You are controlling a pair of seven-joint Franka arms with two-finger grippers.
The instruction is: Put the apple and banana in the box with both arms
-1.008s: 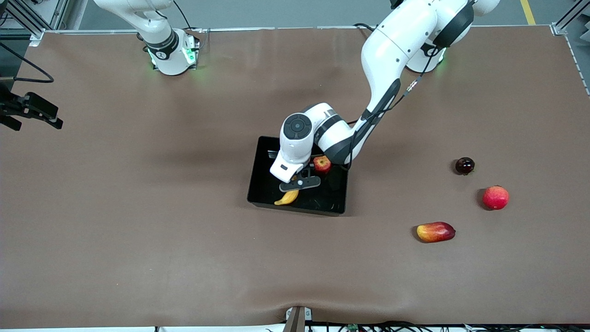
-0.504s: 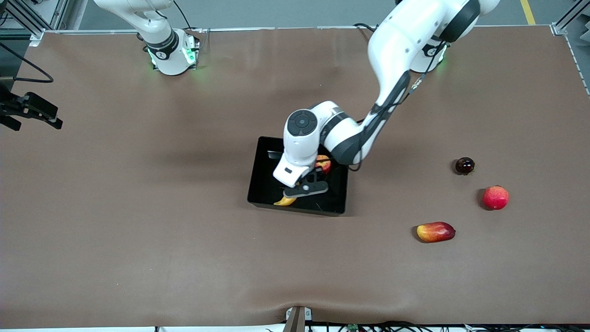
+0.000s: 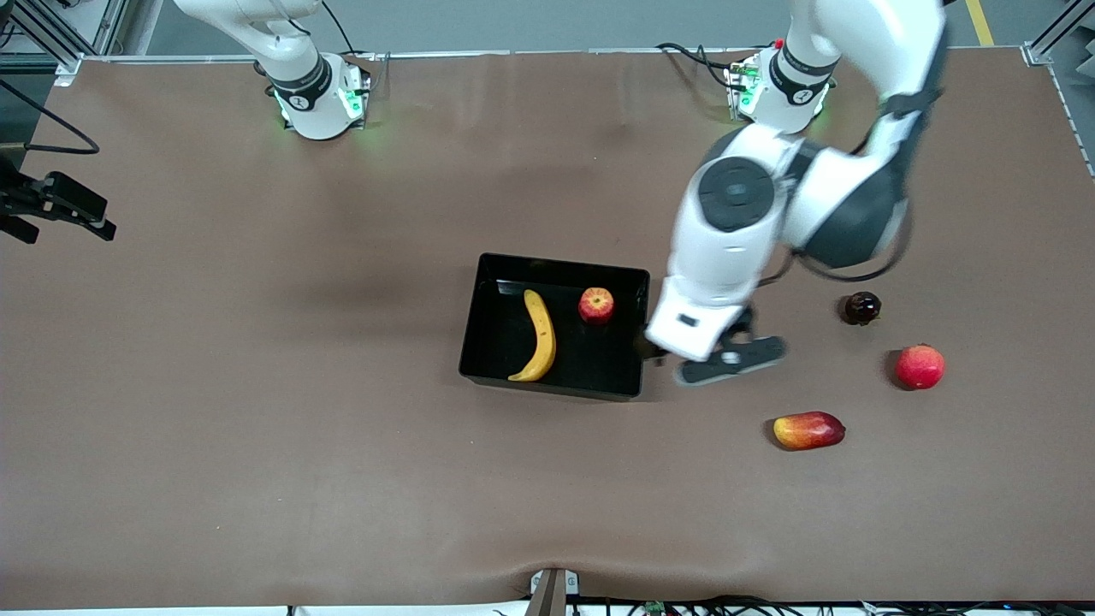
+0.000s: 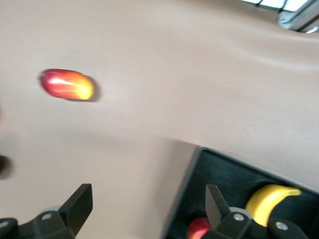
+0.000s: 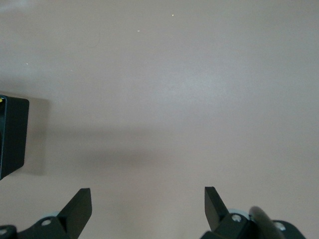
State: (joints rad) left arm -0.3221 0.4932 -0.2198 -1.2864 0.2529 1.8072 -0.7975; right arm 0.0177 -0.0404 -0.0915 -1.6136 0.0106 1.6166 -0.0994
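The banana (image 3: pixel 539 335) lies flat in the black box (image 3: pixel 490 282), with the apple (image 3: pixel 596 305) beside it toward the left arm's end. My left gripper (image 3: pixel 727 361) is open and empty, up over the bare table just past the box's wall at the left arm's end. The left wrist view shows its open fingers (image 4: pixel 148 198) with the box (image 4: pixel 234 179), the banana's tip (image 4: pixel 269 196) and part of the apple (image 4: pixel 198 230). My right gripper (image 5: pixel 148 199) is open and empty over bare table, waiting at the right arm's end (image 3: pixel 77 210); a box corner (image 5: pixel 12 134) shows there.
Toward the left arm's end lie an oblong red-yellow fruit (image 3: pixel 808 429), also in the left wrist view (image 4: pixel 67 84), a pinkish-red round fruit (image 3: pixel 920 366) and a small dark round fruit (image 3: pixel 862 307).
My left gripper let go of the banana, rose and swung from over the box toward the left arm's end. The banana now lies uncovered in the box. The right arm has not moved.
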